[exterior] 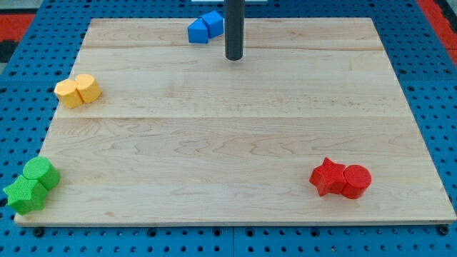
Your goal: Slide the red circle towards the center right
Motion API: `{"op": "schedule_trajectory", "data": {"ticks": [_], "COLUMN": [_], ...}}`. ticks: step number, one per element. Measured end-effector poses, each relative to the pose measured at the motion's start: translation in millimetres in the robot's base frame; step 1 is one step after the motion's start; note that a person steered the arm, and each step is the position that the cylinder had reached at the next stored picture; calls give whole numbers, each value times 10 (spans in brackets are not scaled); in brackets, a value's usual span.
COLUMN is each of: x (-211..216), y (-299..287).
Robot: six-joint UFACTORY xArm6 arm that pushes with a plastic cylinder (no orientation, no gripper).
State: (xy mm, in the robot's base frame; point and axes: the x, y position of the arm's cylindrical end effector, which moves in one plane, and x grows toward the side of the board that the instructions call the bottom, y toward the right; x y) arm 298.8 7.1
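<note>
The red circle sits near the view's bottom right, touching a red star-shaped block on its left. My tip is near the view's top centre, far above and left of the red circle. It stands just right of the blue blocks, apart from them.
Two blue blocks lie at the top centre of the wooden board. Two yellow blocks sit at the left edge. Two green blocks sit at the bottom left corner. Blue pegboard surrounds the board.
</note>
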Motion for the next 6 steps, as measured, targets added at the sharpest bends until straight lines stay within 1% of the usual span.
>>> {"op": "schedule_trajectory", "data": {"ticks": [5, 6], "x": [-11, 52], "y": [-82, -6]}}
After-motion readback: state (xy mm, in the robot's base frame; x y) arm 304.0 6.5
